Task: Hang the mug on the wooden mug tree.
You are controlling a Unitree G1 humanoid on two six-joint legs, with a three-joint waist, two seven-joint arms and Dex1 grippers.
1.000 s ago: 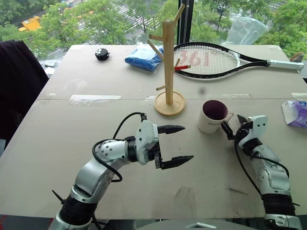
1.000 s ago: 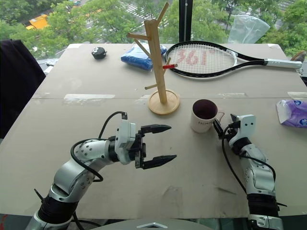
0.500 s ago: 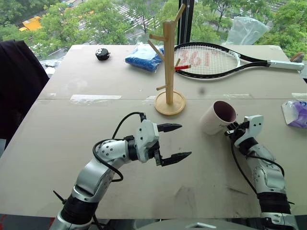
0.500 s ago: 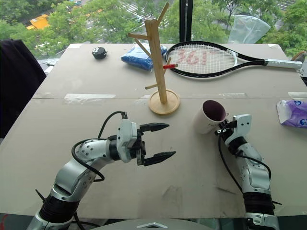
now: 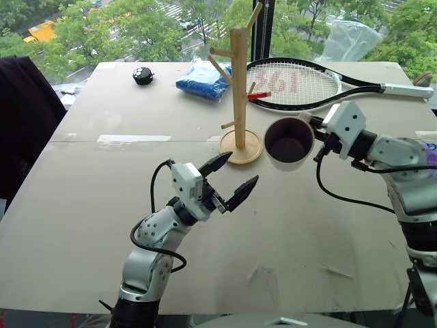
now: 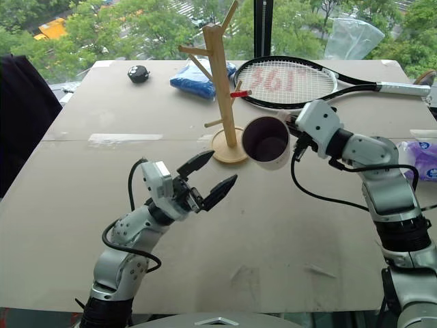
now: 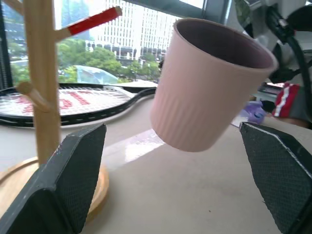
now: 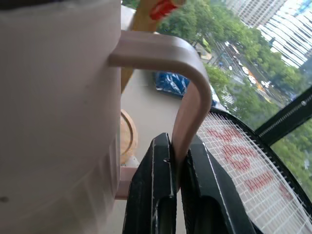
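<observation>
so right now my right end effector [image 8: 176, 195] is pinched tight on the loop handle of the mug [image 5: 289, 142], and the mug is up off the worktop [image 5: 95, 205], tilted partway so its dark inside faces me. it's hanging just beside the wooden mug tree [image 5: 238, 89], on the tree's right, about level with the lowest peg and over the edge of the round base. from the right wrist cam i can see both black fingers [image 8: 151, 195] squeezing the handle between them. my left end effector [image 5: 231, 180] is holding nothing, fingers spread wide, hovering over the worktop a bit in front of the tree base and pointing toward the mug. behind the tree there's a tennis racket [image 5: 300, 82] lying flat, a blue bag [image 5: 202, 76], and a small black thing [image 5: 143, 75] near the far edge.
</observation>
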